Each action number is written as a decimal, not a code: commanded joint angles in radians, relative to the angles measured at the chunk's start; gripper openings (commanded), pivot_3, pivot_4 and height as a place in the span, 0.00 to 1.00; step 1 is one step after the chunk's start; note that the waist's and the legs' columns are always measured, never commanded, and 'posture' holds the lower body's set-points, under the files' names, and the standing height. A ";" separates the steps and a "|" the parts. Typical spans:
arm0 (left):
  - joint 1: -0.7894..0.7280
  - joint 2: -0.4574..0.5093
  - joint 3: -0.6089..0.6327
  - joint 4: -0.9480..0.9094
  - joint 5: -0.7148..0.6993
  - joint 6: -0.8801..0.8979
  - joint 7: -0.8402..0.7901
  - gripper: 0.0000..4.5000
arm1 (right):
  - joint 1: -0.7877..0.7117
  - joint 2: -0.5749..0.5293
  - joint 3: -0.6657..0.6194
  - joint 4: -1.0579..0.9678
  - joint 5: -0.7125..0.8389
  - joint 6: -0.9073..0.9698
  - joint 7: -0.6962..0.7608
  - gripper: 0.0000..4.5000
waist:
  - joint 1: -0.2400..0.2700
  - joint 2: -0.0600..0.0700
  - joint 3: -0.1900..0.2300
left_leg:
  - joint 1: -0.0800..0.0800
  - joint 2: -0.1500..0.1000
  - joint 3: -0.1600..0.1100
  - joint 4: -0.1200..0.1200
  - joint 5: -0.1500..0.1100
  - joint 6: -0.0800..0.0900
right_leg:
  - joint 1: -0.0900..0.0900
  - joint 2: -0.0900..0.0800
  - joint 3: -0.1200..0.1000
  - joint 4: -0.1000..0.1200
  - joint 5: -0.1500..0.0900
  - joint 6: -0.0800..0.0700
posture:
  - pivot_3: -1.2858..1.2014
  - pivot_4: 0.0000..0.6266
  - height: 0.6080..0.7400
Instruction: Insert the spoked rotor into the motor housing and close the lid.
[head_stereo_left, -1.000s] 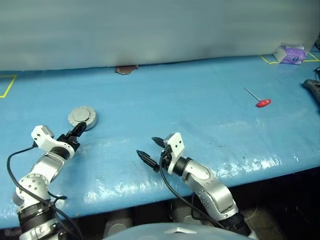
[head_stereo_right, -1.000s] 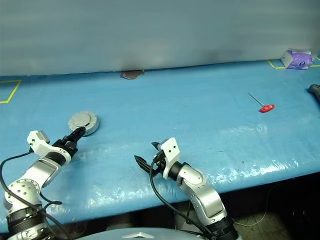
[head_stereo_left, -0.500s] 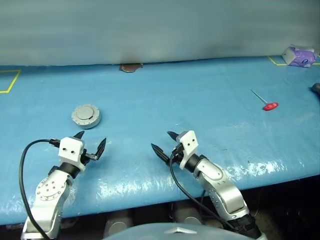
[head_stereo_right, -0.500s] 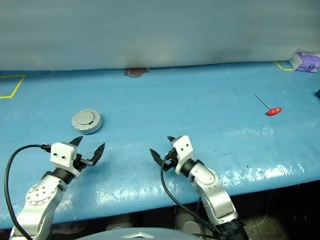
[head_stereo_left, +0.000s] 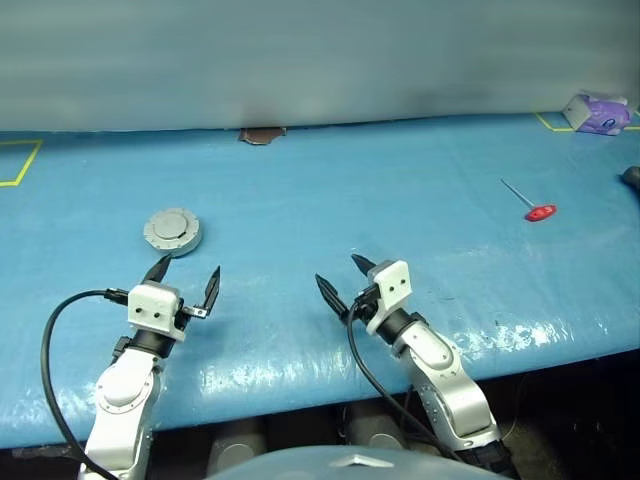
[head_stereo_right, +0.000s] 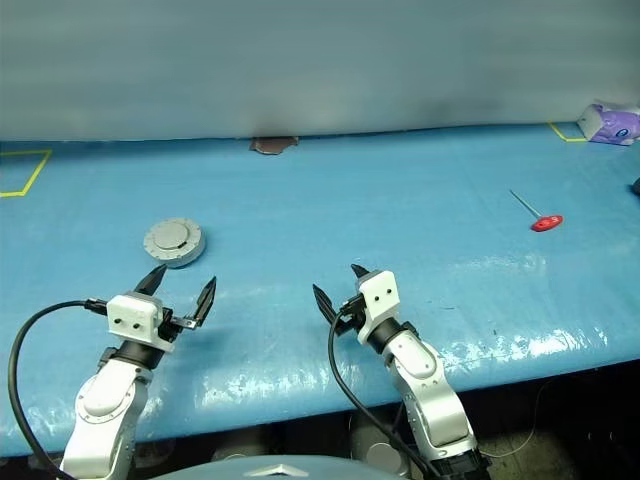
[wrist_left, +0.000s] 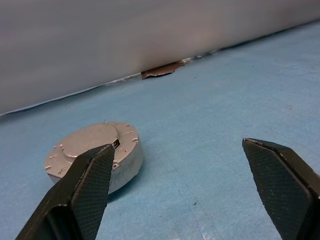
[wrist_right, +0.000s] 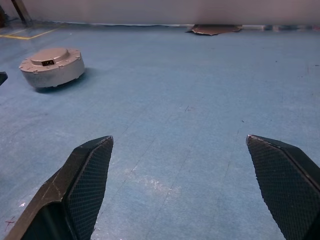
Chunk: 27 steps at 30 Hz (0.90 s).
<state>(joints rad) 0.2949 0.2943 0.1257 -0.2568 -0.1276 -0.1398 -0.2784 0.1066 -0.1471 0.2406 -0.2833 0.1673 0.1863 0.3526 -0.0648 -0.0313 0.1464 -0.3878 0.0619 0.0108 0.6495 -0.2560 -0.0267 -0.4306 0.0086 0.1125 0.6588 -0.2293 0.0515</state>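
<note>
The lid (head_stereo_left: 172, 226), a round grey disc with a notched rim and raised centre, sits on top of the motor housing (wrist_left: 127, 167) at the table's left. The spoked rotor is hidden. My left gripper (head_stereo_left: 189, 268) hangs open and empty just in front of the housing, apart from it. In the left wrist view the lid (wrist_left: 95, 140) lies beyond one finger. My right gripper (head_stereo_left: 338, 270) is open and empty near the table's middle front, pointing toward the left. The right wrist view shows the housing (wrist_right: 50, 75) far off across bare blue surface.
A red-handled T-shaped tool (head_stereo_left: 535, 208) lies at the right. A purple object (head_stereo_left: 597, 110) sits in a yellow-taped corner at the far right. A brown patch (head_stereo_left: 262, 135) marks the back edge by the wall. The blue table (head_stereo_left: 420, 180) has its front edge close under both arms.
My left gripper has drawn back from the lid, moved right and rolled so its fingers stand side by side. My right gripper has shifted a little to the right. Both stayed open.
</note>
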 joint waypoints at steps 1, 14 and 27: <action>-0.006 -0.003 0.016 -0.021 -0.011 -0.003 -0.001 0.99 | -0.018 0.005 -0.006 -0.034 0.014 -0.003 0.009 1.00 | -0.002 0.000 0.000 | 0.000 0.000 0.000 0.000 0.000 0.000 | 0.000 0.000 0.000 0.000 0.000 0.000 | 0.52 0.24 1.00; -0.002 0.017 0.006 -0.031 -0.038 0.025 -0.066 0.99 | -0.012 -0.027 -0.016 -0.034 0.004 -0.013 0.036 1.00 | -0.001 0.000 0.000 | 0.000 0.000 0.000 0.000 0.000 0.000 | 0.000 0.000 0.000 0.000 0.000 0.000 | 0.52 0.24 1.00; 0.030 0.018 0.028 -0.050 -0.065 0.044 -0.104 0.99 | -0.016 -0.012 -0.047 -0.030 0.042 0.021 0.036 1.00 | -0.001 0.000 0.000 | 0.000 0.000 0.000 0.000 0.000 0.000 | 0.001 0.000 0.000 0.000 0.000 0.000 | 0.52 0.24 1.00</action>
<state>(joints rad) 0.3215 0.3156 0.1390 -0.2593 -0.1794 -0.0889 -0.3910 0.0961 -0.1619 0.1975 -0.2832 0.1997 0.2083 0.3896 -0.0663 -0.0313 0.1464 -0.3875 0.0619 0.0107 0.6498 -0.2562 -0.0264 -0.4300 0.0087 0.1125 0.6592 -0.2293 0.0517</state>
